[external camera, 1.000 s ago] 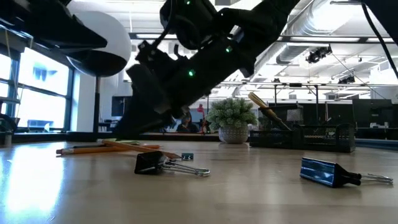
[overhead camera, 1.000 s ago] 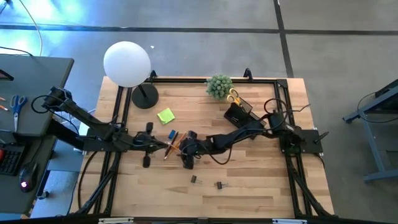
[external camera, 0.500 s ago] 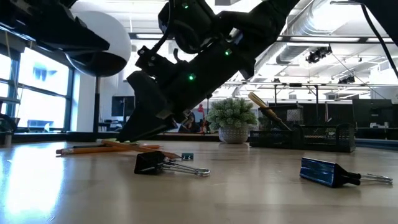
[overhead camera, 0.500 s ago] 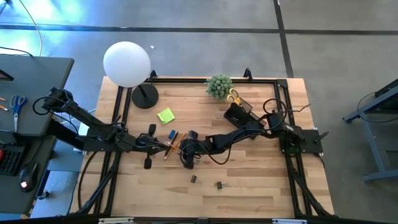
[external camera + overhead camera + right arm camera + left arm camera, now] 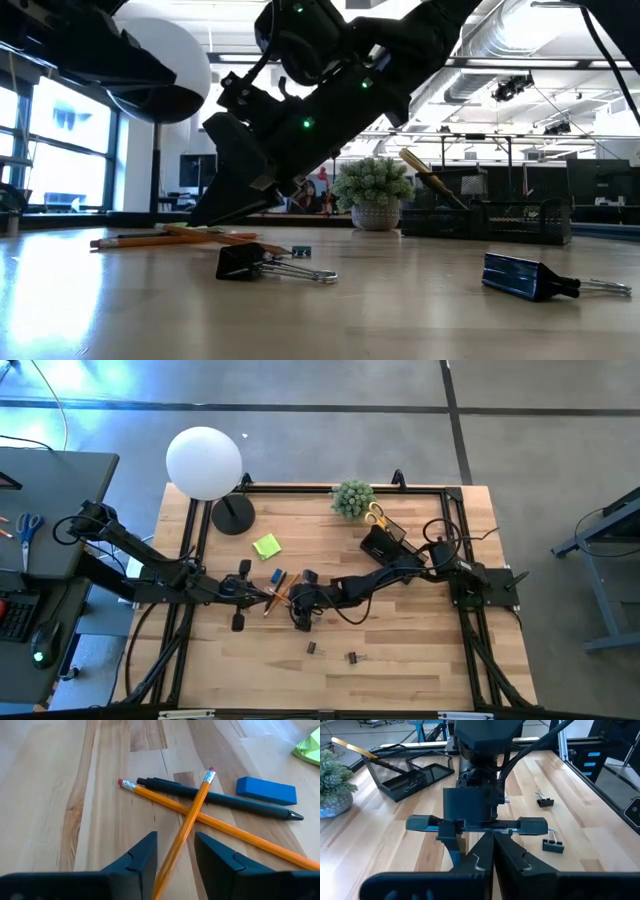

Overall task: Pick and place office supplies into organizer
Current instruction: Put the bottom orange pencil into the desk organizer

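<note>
Two orange pencils [image 5: 190, 815] and a dark pen [image 5: 225, 800] lie crossed on the table, with a blue block [image 5: 266, 790] and a lime-green sticky-note pad [image 5: 266, 546] beyond them. My right gripper [image 5: 175, 836] is open and low over them. Its fingers stand on either side of the upper pencil without touching it. My left gripper [image 5: 492, 845] is shut and faces the right one from the left, well above the table [image 5: 258, 591]. The black organizer [image 5: 380, 542] holds the yellow-handled scissors [image 5: 375, 515]. Two binder clips [image 5: 265, 265] [image 5: 530, 277] lie nearer the near edge.
A round black lamp base [image 5: 232, 516] with a white globe [image 5: 204, 462] stands at the far left. A green potted plant [image 5: 352, 498] stands at the far edge beside the organizer. Bare wood lies along the near edge around the clips [image 5: 352, 657].
My right gripper has settled slightly lower toward the pencils and then kept still. The pencils, pen and clips have stayed where they were.
</note>
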